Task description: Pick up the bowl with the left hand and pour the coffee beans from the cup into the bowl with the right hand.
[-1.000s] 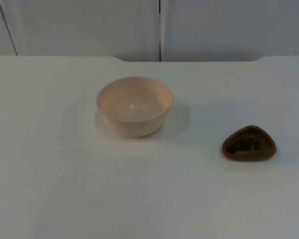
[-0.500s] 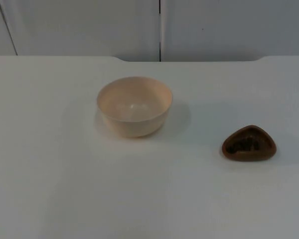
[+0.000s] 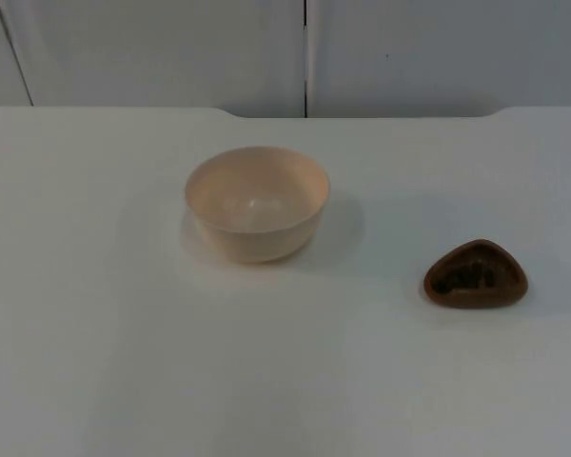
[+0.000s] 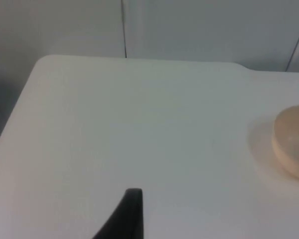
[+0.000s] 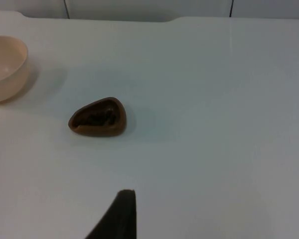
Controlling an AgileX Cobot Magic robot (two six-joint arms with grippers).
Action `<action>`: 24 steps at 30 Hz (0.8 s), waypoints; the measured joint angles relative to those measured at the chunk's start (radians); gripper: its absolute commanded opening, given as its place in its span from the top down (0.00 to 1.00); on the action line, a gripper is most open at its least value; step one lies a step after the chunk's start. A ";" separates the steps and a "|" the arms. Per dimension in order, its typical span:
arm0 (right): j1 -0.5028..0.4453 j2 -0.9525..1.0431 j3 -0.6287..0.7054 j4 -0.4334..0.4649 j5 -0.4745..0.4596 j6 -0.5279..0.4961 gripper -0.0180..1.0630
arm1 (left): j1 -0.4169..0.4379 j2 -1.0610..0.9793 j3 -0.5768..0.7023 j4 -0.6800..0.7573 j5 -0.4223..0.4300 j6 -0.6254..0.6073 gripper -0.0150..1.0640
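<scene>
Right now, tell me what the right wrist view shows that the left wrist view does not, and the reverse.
Right wrist view alone: the brown cup with dark coffee beans inside, standing upright on the table apart from the bowl, and a black fingertip of the right gripper.

Left wrist view alone: a black fingertip of the left gripper, and the table's rounded far corner with its side edge.

Both: part of the cream bowl, apparently empty, the white table and the grey partition wall behind it. Neither gripper holds anything.

White table (image 3: 124, 362) — bare and flat; grey partition wall (image 3: 152, 52) behind it, a dark vertical seam (image 3: 305, 57) showing.
</scene>
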 measured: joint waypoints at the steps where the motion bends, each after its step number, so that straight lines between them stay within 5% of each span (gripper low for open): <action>1: 0.000 0.000 0.000 0.000 0.000 0.000 0.01 | 0.000 0.000 0.000 0.000 0.000 0.000 0.01; 17: 0.000 0.000 0.000 0.000 0.000 0.000 0.01 | 0.000 0.168 -0.060 -0.063 -0.083 0.058 0.01; 24: 0.000 0.000 0.000 0.000 0.000 0.000 0.01 | 0.000 0.287 -0.120 -0.202 -0.087 0.180 0.01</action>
